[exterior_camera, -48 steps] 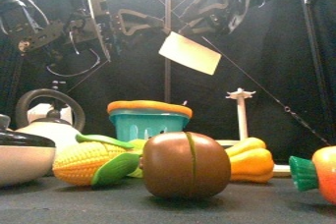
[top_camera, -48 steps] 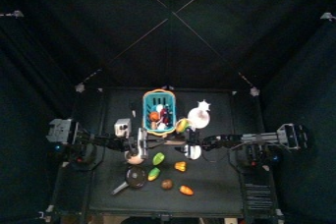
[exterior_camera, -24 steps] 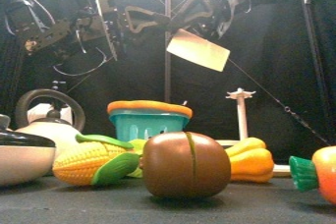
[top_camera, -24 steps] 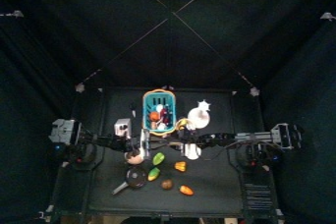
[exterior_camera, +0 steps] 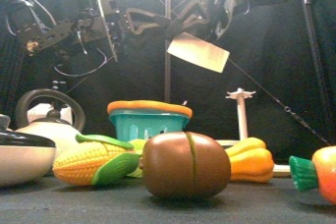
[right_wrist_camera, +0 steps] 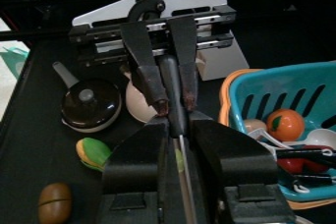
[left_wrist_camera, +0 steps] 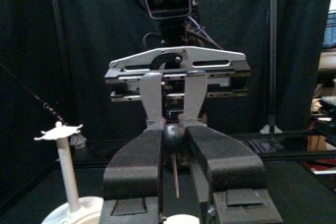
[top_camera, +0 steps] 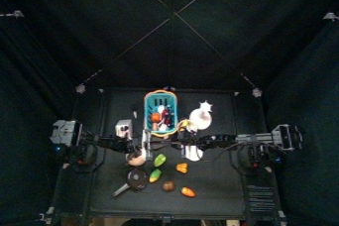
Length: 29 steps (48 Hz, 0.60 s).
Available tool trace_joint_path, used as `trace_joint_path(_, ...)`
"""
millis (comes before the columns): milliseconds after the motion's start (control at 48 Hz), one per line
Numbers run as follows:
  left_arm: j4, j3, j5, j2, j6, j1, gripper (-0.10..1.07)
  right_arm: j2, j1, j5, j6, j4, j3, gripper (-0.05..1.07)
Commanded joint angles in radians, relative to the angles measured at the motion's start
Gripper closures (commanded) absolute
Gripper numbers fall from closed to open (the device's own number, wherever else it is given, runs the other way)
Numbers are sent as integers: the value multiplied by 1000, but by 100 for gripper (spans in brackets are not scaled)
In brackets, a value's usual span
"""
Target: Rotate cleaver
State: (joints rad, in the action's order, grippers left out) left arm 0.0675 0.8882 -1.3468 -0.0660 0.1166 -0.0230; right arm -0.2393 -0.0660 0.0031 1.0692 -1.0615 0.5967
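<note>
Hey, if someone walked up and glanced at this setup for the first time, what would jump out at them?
Probably the pale cleaver held in mid-air between the left gripper and the right gripper, well above the table. Next come the toy foods lined up along the front edge: a brown round piece in the middle, a corn cob beside it, and the teal basket behind.

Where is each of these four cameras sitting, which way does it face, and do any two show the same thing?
Top view: high overhead, facing straight down; both black arms flank the small black table.
Front view: table height, facing level; the flat pale cleaver blade is held above the brown wooden-looking ball.
Left wrist view: faces the right end effector; its own left end effector rises below.
Right wrist view: own end effector, the teal plastic basket beside it.
Shared: both wrist views show the cleaver edge-on.
</note>
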Motion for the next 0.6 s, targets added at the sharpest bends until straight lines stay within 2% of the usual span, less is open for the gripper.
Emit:
trace_joint_path(0,-3,-15,-11,6,3,-5,49,-12,-5,-2,5,5,-25,55)
trace_joint_path(188,-15,-14,-11,6,2,-3,48,-12,-3,-2,8,9,-14,66)
trace_joint_path(396,-31,-14,-11,9,3,-3,47,-14,-2,-2,6,44,-3,68)
trace_joint_path(583,-32,-14,-11,17,5,-3,33,-21,-2,-2,8,77,14,68)
